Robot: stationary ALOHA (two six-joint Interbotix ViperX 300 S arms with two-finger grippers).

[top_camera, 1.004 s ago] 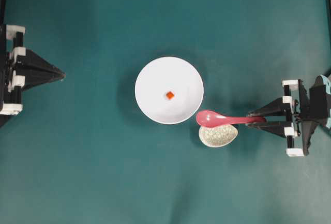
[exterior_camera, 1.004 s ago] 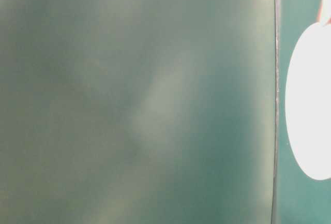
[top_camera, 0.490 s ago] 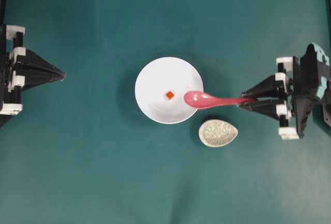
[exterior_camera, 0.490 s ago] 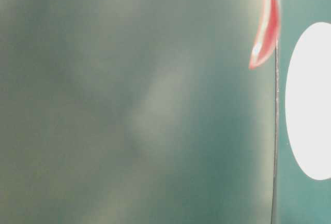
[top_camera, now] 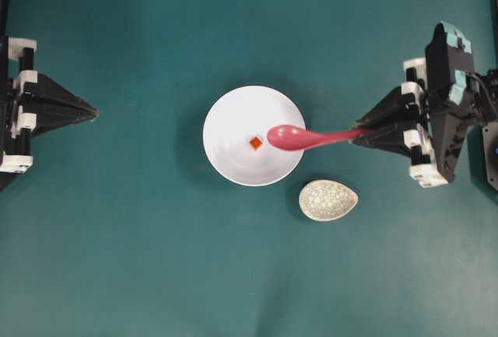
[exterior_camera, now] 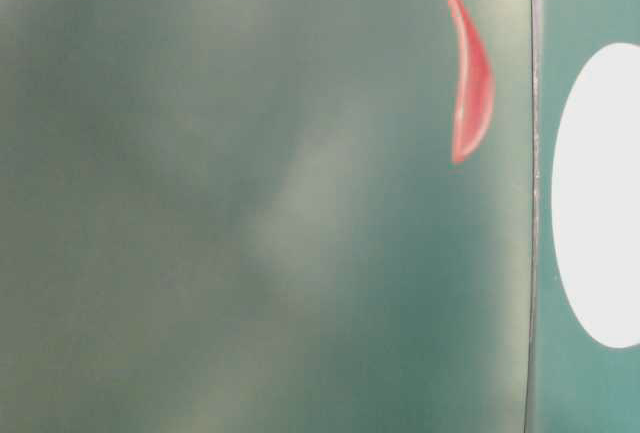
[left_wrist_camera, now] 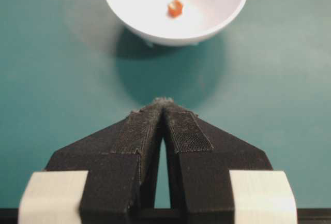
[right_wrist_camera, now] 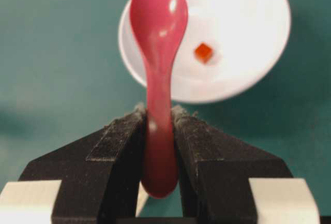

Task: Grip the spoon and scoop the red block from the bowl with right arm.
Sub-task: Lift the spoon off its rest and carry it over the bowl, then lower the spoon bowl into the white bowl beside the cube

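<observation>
One table (top_camera: 156,259), green and matte, carries everything, and two arms stand at its 9 and 3 o'clock edges. The scooping step is in hand: the right hand (top_camera: 359,135) is clamped on the handle of the single pink-red spoon (top_camera: 299,137), whose scoop hangs over the 3 o'clock part of the one white bowl (top_camera: 233,111), just beside the one red block (top_camera: 255,143) lying near the bowl's centre. Whether the scoop touches the bowl I cannot tell. The next move, as I judge it, calls for tipping the scoop down and sliding it toward 9 o'clock under the block, slowly, since so small a cube could skid away. The left hand (left_wrist_camera: 164,105) rests at 9 o'clock, fingers pressed together on nothing. One speckled spoon rest (top_camera: 328,200) sits bare at the bowl's 4 o'clock.
</observation>
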